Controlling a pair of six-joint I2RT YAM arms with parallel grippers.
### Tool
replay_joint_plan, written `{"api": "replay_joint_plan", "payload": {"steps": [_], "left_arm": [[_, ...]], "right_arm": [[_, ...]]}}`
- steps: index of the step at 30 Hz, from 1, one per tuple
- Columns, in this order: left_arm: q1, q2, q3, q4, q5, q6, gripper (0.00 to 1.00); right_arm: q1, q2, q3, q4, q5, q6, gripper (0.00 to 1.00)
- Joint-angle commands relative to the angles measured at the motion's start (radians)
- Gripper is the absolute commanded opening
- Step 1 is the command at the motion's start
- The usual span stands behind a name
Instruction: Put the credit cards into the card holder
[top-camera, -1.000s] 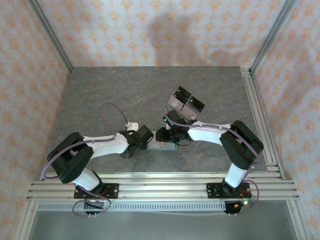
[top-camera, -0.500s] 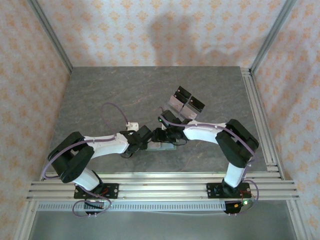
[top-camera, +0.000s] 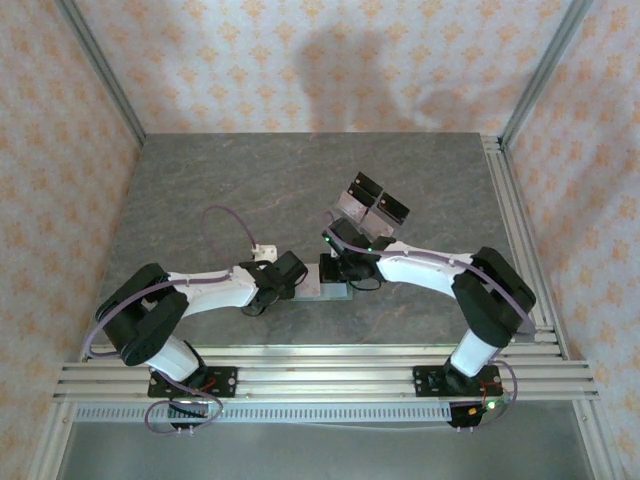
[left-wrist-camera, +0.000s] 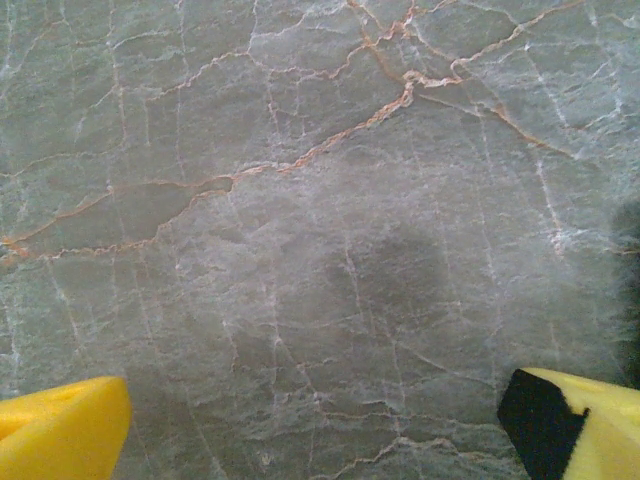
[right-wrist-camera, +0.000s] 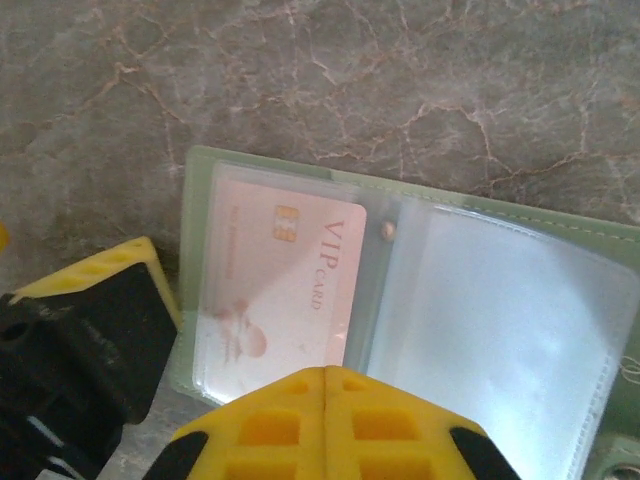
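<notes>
The card holder (right-wrist-camera: 500, 310) lies open on the marble, sage-green with clear sleeves inside; from above it shows as a small green patch (top-camera: 335, 291) between the two grippers. A pinkish credit card (right-wrist-camera: 280, 275) printed "VIP CARD" sits inside the left sleeve. My right gripper (right-wrist-camera: 325, 375) hovers just over the near edge of the card holder, its yellow fingers pressed together with nothing between them. My left gripper (left-wrist-camera: 320, 420) is wide open over bare marble; one of its yellow fingers (right-wrist-camera: 110, 300) stands beside the holder's left edge.
A clear acrylic stand with black panels (top-camera: 372, 205) stands just behind the right gripper (top-camera: 338, 262). The grey marble tabletop (top-camera: 220, 190) stretches out to the left and back. Aluminium rails (top-camera: 520, 230) run along the right and near edges.
The right gripper's fingers have closed together over the card holder, and the right arm has shifted slightly. The left arm has stayed where it was, open.
</notes>
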Motion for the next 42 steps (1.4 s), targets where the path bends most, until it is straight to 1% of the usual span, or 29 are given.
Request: {"api": "replay_joint_plan", "payload": {"steps": [1,13,28,42], "left_arm": [[-0.001,0.027,-0.023,0.018,0.004,-0.015,1.00],[-0.001,0.037,-0.025,0.031,0.010,-0.016,1.00],[0.000,0.051,-0.025,0.048,0.020,-0.014,1.00],[-0.010,0.059,-0.022,0.057,0.026,-0.017,1.00]], "right_arm": [[0.004,0.036,-0.006,-0.018,0.014,-0.007,0.00],[0.005,0.094,0.004,0.005,-0.006,-0.007,0.00],[0.005,0.125,0.029,0.027,-0.045,0.004,0.00],[0.031,0.167,0.074,0.046,-0.082,0.012,0.00]]}}
